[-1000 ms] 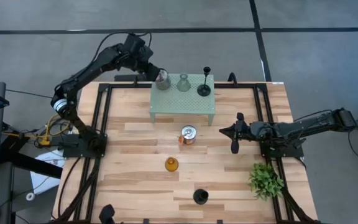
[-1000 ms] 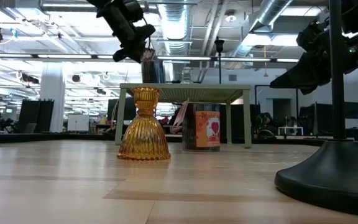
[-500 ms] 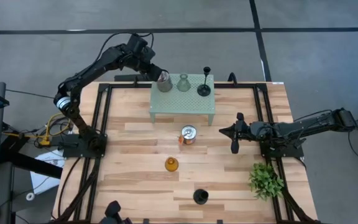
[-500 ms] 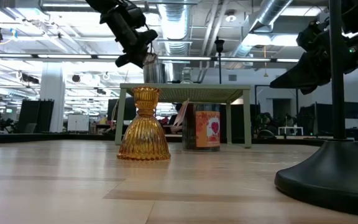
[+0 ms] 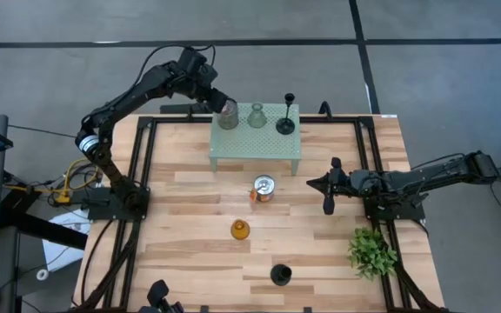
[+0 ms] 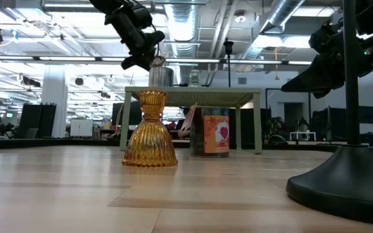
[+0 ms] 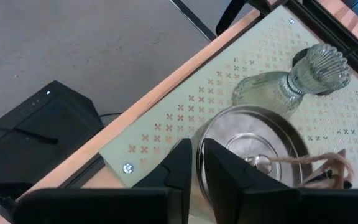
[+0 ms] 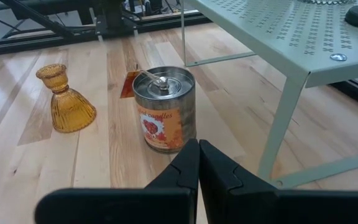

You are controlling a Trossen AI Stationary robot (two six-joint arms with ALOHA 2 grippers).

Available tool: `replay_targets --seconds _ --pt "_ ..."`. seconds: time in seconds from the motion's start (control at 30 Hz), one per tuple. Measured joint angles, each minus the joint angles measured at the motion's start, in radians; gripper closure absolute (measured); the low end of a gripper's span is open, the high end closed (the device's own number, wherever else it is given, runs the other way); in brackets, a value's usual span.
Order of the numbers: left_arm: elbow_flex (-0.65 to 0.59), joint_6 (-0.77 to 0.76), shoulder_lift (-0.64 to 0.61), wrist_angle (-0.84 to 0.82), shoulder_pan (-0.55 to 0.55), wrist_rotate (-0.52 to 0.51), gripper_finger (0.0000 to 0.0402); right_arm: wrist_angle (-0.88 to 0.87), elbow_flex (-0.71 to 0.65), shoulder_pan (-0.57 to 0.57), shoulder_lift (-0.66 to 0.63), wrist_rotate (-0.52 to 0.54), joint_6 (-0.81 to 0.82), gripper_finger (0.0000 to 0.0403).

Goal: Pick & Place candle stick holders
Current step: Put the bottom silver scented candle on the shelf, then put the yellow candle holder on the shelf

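Loosening at the upper left of the high view, the left gripper [image 5: 218,104] is parting its fingers where half a second earlier they were clamped on the silvery jar [image 5: 228,113]; the left wrist view is showing 1 finger [image 7: 178,163] just outside the jar's rim with a narrow gap opening, so the jar is sitting on the pale green mesh stand [image 5: 259,143] under its own weight, beside the clear glass holder [image 5: 257,116]; I judge this placement as finishing, with 3 holders now on the stand, counting the black slim-stemmed stick [image 5: 286,122].

Going near to far in the low view, the tall black holder [image 6: 348,181] is filling the lower right of the frame; behind it the amber glass holder [image 6: 149,133] and the orange-and-silver tin [image 6: 215,133] are standing upright on the table [image 5: 320,261], well apart from each other, so 3 holders are waiting to be moved.

Idling at the right of the high view, the right gripper [image 5: 327,187] is resting with its fingers pressed together on nothing, facing the tin; the leafy green plant [image 5: 370,250] is sitting at the lower right.

Running pale and planked, the wooden table is lying inside a black frame; beyond it a lit room with ceiling ducts is stretching back.
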Motion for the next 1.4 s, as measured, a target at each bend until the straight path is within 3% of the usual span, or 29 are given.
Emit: replay_targets --seconds 0.4,0.67,0.8,0.93,1.03,1.27,1.4 --pt "-0.001 0.006 -0.023 0.063 0.0 0.0 0.0335 0.0 0.0 0.0 0.0 0.0 0.0 0.0403" --pt "-0.001 0.002 -0.166 0.071 -0.007 -0.003 0.034 0.0 0.0 0.0 0.0 0.0 0.0 0.0403" --pt "-0.003 -0.003 -0.256 0.064 -0.055 0.071 0.0342 0.0 0.0 0.0 0.0 0.0 0.0 0.0403" --pt "-0.054 0.003 -0.351 0.064 -0.179 0.162 0.0348 0.0 0.0 0.0 0.0 0.0 0.0 0.0403" --pt "-0.128 0.038 -0.417 0.063 -0.321 0.164 0.0359 0.0 0.0 0.0 0.0 0.0 0.0 0.0403" --pt "-0.332 0.056 -0.516 0.071 -0.65 -0.016 0.0388 0.0 0.0 0.0 0.0 0.0 0.001 0.0403" --pt "-0.429 0.056 -0.526 0.115 -0.78 -0.097 0.0396 0.0 0.0 0.0 0.0 0.0 0.001 0.0403"
